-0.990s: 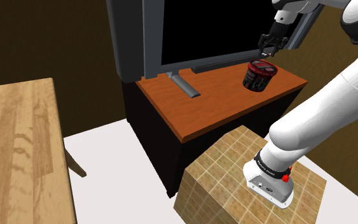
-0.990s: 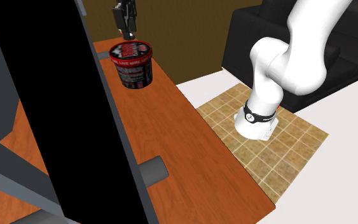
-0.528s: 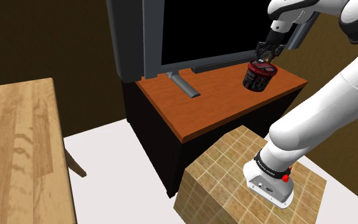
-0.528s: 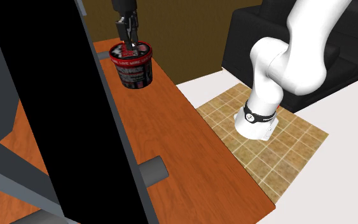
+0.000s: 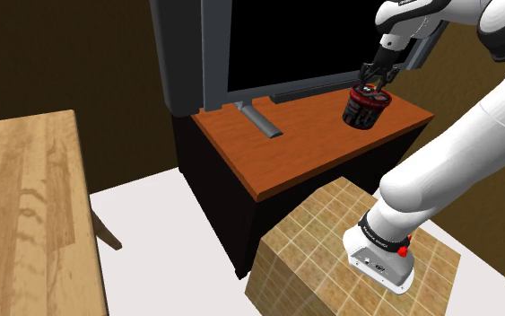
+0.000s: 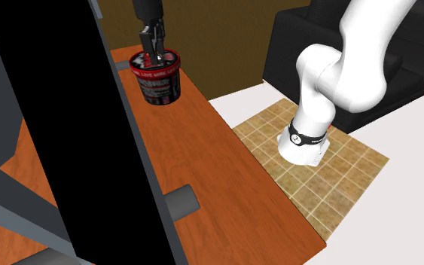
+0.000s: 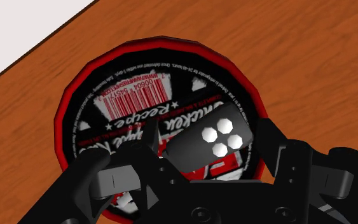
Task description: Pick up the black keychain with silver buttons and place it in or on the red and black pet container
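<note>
One white arm (image 5: 457,153) rises from its base on a tiled box (image 5: 304,251), bends at the elbow & reaches up toward the shoulder view's left, wrist tipped down over the far end of a cabinet. Its upper links are cut off by the frame edge in both outside views. Big grey-framed TV (image 5: 286,40) w/ a black screen stands on the cabinet (image 5: 304,144), which has an orange-brown wood top & dark sides. In the second exterior view the TV blocks much of that view's left. Pale wooden table (image 5: 26,197) sits well apart at the shoulder view's left, partly cut off. Black sofa (image 6: 417,64) is behind the arm, partly hidden by it. Floor white, walls brown.

Red & black tub (image 5: 364,106) stands upright on the cabinet top, just in front of the TV. Its top shows a barcode & white lettering; the small print is hard to read. Black gripper (image 5: 373,79) points down right over the tub, tips close to its top; can't tell if they touch it. In the wrist view the fingers clasp the keychain (image 7: 199,146), a black fob w/ a cluster of silver buttons, one finger at each end, held over the tub's top, off its centre.
</note>
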